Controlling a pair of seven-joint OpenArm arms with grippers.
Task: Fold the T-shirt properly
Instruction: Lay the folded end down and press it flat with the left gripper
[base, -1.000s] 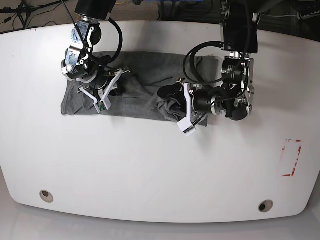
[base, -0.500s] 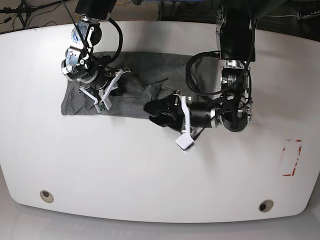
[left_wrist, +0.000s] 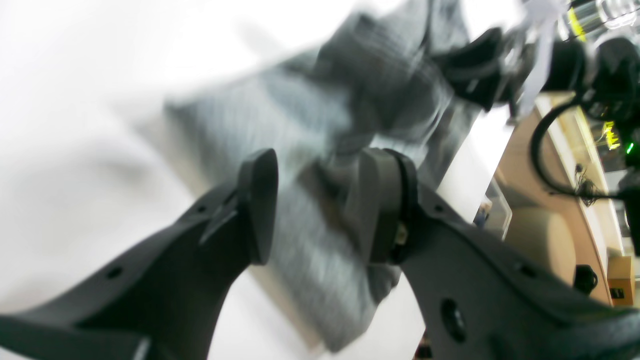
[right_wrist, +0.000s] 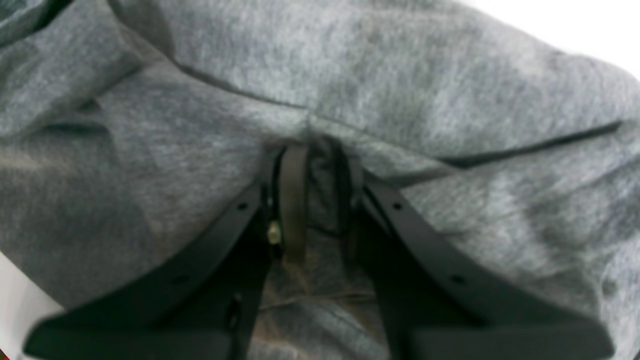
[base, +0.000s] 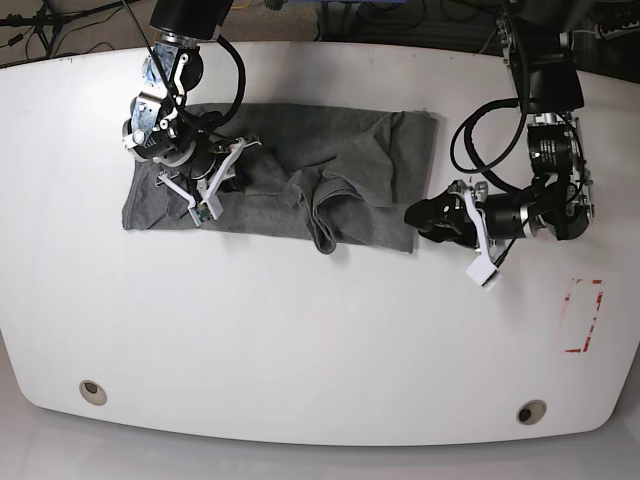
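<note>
My right pincer (right_wrist: 312, 200) pinches the half-folded T-shirt (base: 280, 170) on the desk (base: 300, 340), my left pincer (base: 425, 215) gapes empty beside it; a rumpled middle remains.

Both arms are showing black housings, looped black cables, white brackets; gripper fingers (left_wrist: 260, 205) are matte black, screw-holed.

No text or label seems legible; the left wrist view is blurred
</note>
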